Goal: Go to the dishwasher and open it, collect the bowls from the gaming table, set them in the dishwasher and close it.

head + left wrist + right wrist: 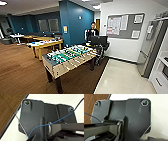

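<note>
The gaming table (47,45), with a white top and a wooden rim, stands at the back left of the head view, beyond the green-field football table (68,58). Small bright shapes (37,43) lie on its top; they are too blurred to tell as bowls. The dishwasher is out of view. Both wrist views look down past the robot's own dark plates onto the seam between the wood floor (7,107) and the pale floor (159,116).
A person (92,31) stands behind a dark control rig (99,41) past the football table. A steel fridge (151,47) and white drawers (160,80) line the right wall. Pale tiled floor (122,80) runs ahead on the right, wood floor (20,72) on the left.
</note>
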`<state>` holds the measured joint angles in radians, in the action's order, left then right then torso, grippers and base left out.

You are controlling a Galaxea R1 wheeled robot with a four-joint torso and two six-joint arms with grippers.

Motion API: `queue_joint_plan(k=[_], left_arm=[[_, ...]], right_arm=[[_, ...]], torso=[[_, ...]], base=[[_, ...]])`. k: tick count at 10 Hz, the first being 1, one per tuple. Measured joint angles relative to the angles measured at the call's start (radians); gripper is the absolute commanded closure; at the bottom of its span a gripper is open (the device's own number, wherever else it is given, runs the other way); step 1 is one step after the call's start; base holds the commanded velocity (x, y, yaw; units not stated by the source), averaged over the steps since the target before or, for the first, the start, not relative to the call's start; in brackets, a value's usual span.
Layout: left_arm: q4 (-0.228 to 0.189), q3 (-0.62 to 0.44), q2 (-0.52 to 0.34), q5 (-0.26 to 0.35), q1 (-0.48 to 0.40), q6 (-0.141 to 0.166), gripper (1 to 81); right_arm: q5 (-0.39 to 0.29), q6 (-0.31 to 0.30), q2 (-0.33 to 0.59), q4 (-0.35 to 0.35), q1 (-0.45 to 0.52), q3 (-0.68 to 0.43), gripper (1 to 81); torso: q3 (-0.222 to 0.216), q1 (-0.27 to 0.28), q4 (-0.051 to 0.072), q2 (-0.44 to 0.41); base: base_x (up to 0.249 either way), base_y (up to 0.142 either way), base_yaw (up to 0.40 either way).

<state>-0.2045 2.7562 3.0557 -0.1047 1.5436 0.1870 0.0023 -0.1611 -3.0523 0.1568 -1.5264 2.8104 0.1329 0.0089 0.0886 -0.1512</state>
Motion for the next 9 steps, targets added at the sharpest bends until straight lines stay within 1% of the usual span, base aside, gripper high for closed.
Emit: queue_joint_plan(k=[9], left_arm=[[0.000,0.000,0.000,0.002,0.000,0.000,1.0]], right_arm=[[0.000,0.000,-0.001,0.005,0.000,0.000,1.0]], torso=[[0.000,0.000,0.000,0.000]], base=[[0.000,0.000,0.354]])
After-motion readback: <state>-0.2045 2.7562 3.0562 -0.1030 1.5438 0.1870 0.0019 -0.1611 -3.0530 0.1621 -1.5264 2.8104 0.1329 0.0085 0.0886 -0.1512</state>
